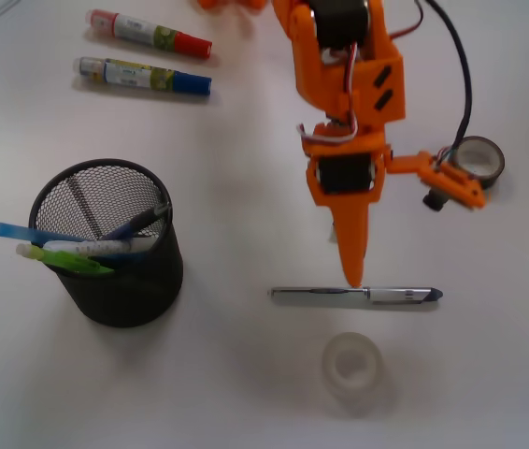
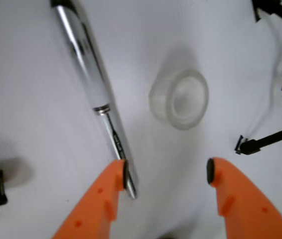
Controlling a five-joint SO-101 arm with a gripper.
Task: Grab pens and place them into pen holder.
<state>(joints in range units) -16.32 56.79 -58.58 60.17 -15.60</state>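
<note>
Silver pen (image 2: 88,74) lies beside one fingertip (image 2: 124,174) of our part-open, empty end effector (image 2: 167,173); closing now could knock it away.

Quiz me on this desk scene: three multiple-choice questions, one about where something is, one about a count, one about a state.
1. Where does the silver-and-white pen lie?
A. inside the mesh cup
B. flat on the table, under the gripper
C. on the clear tape roll

2. How many pens stand in the pen holder?
A. one
B. four
C. six

3. How is the gripper?
A. open
B. shut on the pen
C. shut on a marker

Answers: 1 B, the front view shows it lying below the orange tip. 2 B, four pens stick out of the cup. 3 A, the wrist view shows a gap between the fingertips.
</note>
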